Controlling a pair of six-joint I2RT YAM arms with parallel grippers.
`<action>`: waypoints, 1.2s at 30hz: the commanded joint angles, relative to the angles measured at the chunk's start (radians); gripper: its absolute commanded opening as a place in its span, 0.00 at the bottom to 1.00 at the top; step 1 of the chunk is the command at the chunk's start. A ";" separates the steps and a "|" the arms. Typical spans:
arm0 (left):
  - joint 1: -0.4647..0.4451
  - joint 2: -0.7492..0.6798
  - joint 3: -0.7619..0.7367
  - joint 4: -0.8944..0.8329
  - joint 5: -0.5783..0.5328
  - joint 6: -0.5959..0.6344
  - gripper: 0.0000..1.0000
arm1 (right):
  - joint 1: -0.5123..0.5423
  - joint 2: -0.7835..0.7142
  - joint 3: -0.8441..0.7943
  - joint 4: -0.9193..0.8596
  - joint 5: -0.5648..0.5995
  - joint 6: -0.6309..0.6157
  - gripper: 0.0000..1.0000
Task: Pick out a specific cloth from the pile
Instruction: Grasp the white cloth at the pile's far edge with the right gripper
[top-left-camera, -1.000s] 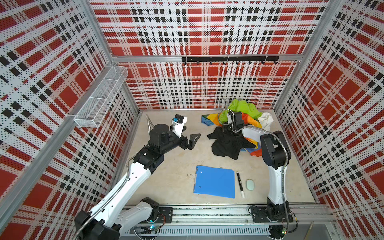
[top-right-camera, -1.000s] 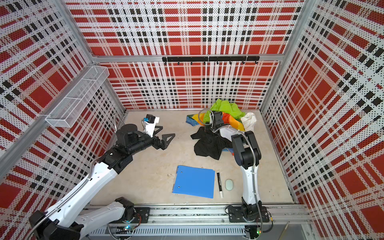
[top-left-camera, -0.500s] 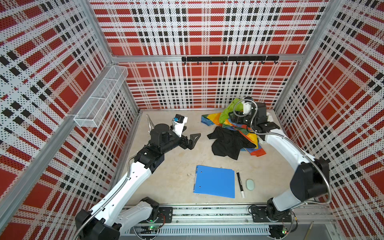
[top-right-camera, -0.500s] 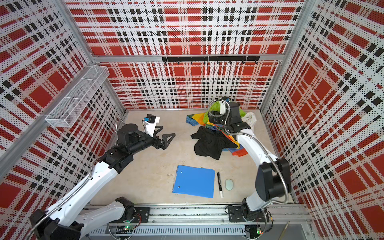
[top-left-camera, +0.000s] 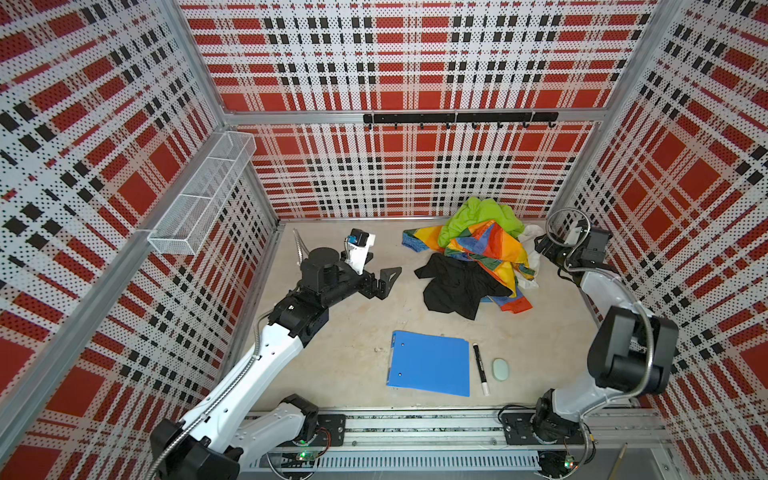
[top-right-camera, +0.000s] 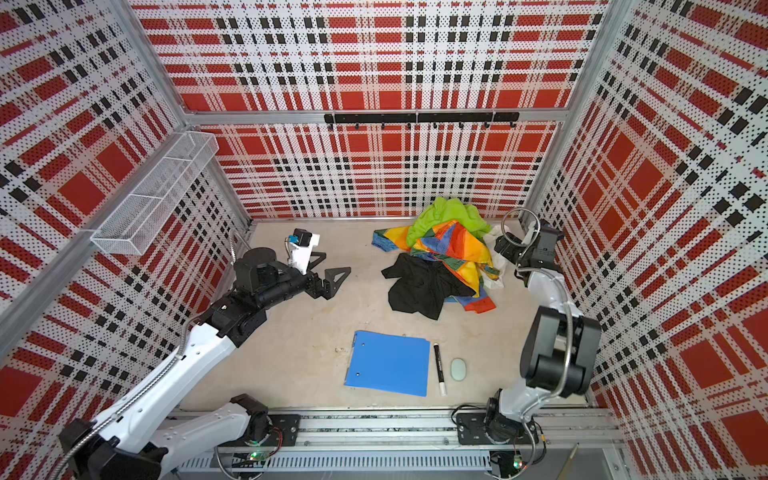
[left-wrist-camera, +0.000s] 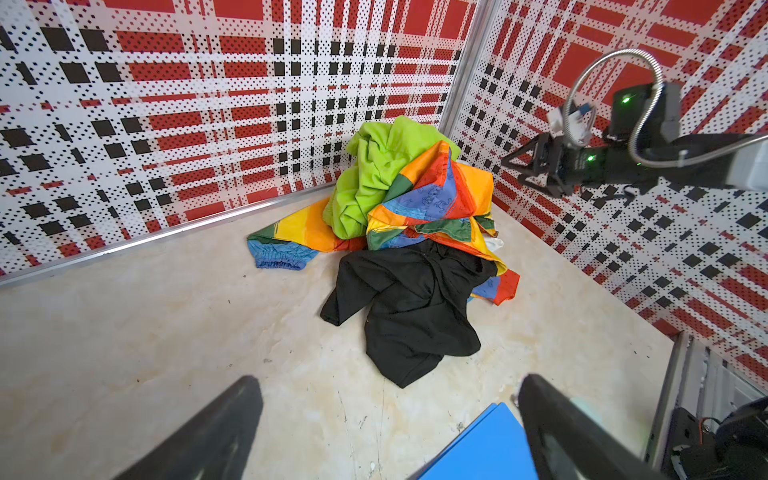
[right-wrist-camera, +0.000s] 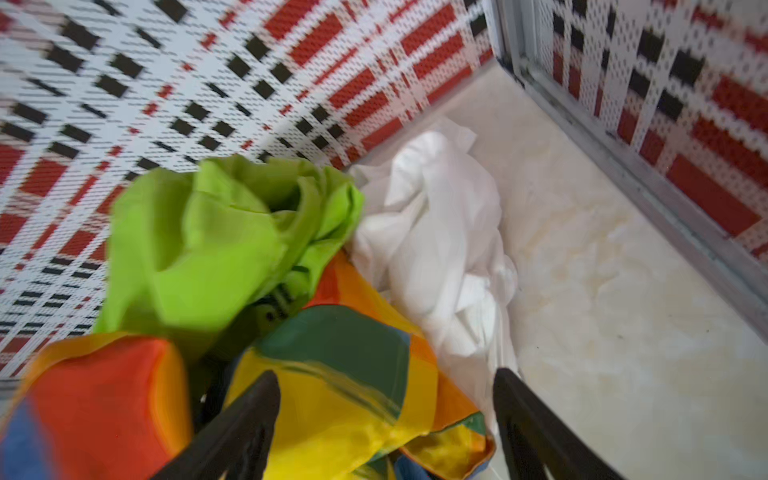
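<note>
While the pile (top-left-camera: 482, 253) of coloured cloths lies at the far right of the scene, the cloth (right-wrist-camera: 436, 232) — plain white and crumpled — is seen at the pile's right edge. It touches the lime-green cloth (right-wrist-camera: 199, 249) and is partly tucked under the rainbow cloth (right-wrist-camera: 340, 395). The right gripper (right-wrist-camera: 386, 376) is poised over that edge, jaws spread wide, with nothing gripped between them. The left gripper (left-wrist-camera: 390, 381) is held well apart on the left — likewise wide open and empty. A blue clipboard (top-left-camera: 430, 363) is laid nearer, apart from the pile.
</note>
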 joint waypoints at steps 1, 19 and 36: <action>-0.007 -0.008 0.001 0.009 0.003 -0.004 0.99 | -0.006 0.099 0.079 0.079 -0.036 0.002 0.92; -0.005 0.005 0.007 -0.001 -0.004 -0.005 0.99 | -0.021 0.485 0.328 0.120 -0.060 0.100 0.82; -0.007 -0.005 0.007 -0.003 -0.006 -0.007 0.99 | 0.021 0.177 0.302 -0.005 0.230 -0.087 0.04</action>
